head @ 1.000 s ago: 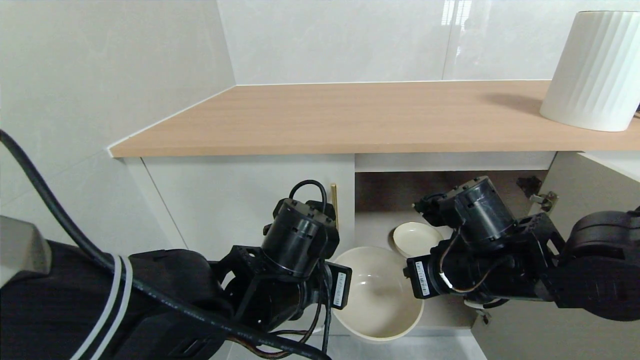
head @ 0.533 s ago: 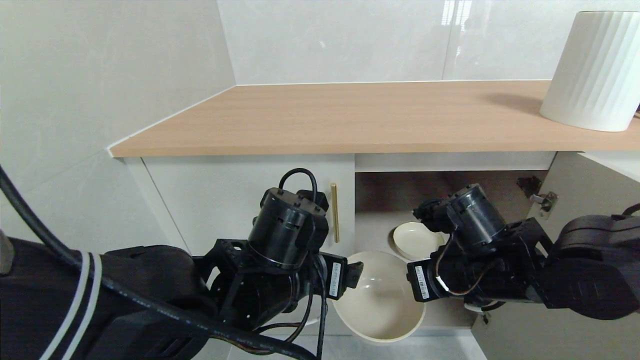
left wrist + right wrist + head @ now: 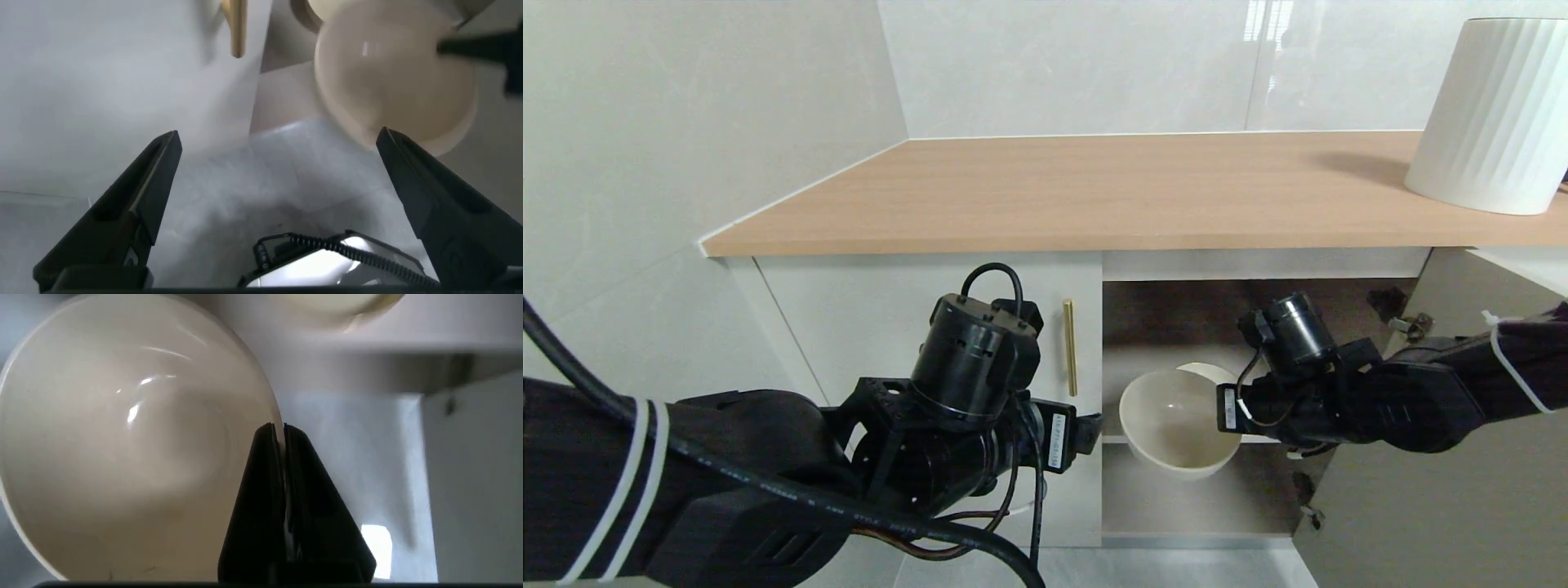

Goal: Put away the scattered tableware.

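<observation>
Right gripper (image 3: 1230, 411): clamped on the rim of the bowl (image 3: 1176, 420), held at the open cabinet (image 3: 1176, 310).
Left gripper (image 3: 278, 140): fingers apart, empty.
Risk: the bowl may hit the dish (image 3: 1217, 372) behind it, or slip from the thin rim grip.

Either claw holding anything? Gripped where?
Right claw holds the cream bowl, pinched at its rim. Left claw is open, holding nothing.

We see our left gripper (image 3: 278, 137) with its 2 black fingers spread wide over pale floor (image 3: 270, 188). Beyond them a cream bowl (image 3: 392, 82) is held off the floor, with the right gripper (image 3: 474, 47) dark against its rim. 1 gold handle (image 3: 237, 28) sits on the white door (image 3: 106, 82) beside the bowl.
</observation>
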You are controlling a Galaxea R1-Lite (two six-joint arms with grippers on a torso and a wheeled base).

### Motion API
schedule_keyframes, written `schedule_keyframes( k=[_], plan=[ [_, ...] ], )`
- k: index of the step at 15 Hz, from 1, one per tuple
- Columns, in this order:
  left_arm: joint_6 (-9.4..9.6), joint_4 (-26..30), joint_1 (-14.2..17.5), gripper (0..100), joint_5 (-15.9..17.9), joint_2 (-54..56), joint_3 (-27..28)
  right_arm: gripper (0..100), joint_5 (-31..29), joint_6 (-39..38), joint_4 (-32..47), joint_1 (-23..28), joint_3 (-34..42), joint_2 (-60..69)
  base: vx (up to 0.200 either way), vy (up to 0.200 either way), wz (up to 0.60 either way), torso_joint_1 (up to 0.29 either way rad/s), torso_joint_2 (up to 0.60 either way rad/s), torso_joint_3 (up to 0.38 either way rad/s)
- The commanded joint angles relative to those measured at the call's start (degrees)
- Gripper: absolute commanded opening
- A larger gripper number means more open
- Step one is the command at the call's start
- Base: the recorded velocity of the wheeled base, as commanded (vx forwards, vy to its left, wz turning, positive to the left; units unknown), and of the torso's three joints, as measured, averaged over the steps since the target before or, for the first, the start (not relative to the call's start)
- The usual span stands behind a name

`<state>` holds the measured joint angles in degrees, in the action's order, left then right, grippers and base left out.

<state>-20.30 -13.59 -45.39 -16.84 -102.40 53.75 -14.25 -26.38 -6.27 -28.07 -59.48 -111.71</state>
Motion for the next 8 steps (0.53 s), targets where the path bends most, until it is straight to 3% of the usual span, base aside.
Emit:
schedule_keyframes(
  k=[1, 3, 8],
  plan=[
    [-0.01, -0.03, 0.12, 100, 0.05, 0.10, 0.04, 0, -2.45, -0.07, -3.05, 3.64, -1.69, -5.44, 0.000, 0.000, 0.00, 0.000, 0.00, 0.000],
    [-0.09, -0.03, 0.21, 100, 0.05, 0.10, 0.04, 0, -3.50, 0.19, -7.27, 6.37, -2.84, -8.96, 0.000, 0.000, 0.00, 0.000, 0.00, 0.000],
    [-0.09, -0.12, 0.47, 100, 0.05, 0.01, 0.13, 0, -4.38, -0.95, -7.97, 9.71, -9.52, -14.67, 0.000, 0.000, 0.00, 0.000, 0.00, 0.000]
  ],
)
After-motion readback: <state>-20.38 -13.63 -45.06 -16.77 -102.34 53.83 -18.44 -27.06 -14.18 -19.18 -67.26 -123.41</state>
